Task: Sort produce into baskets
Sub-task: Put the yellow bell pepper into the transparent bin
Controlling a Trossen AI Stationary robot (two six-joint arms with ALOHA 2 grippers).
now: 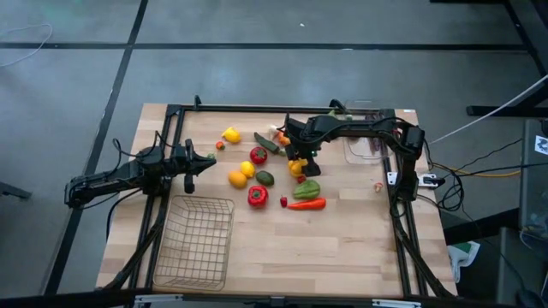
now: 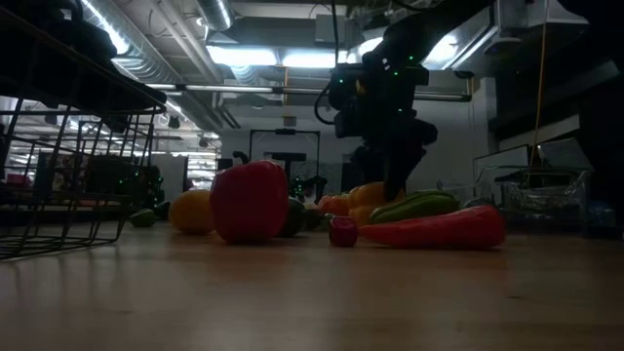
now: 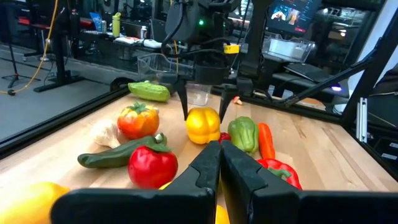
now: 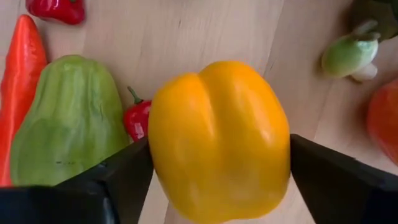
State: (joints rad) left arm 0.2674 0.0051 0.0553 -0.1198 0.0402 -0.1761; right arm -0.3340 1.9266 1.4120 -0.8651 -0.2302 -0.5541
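High view first: at the table's left we see the left gripper (image 1: 208,162) resting with its fingers pressed together, empty, and the wire-mesh basket (image 1: 195,241) sitting near-left, nothing visible inside. Toward the middle we find the produce pile, with a red pepper (image 1: 258,196) at its near edge. Right of that, the right gripper (image 1: 299,165) stands low over the yellow pepper (image 4: 219,140), fingers spread wide on either side of it. Farther right, at the far edge, sits the clear plastic bin (image 1: 365,145).
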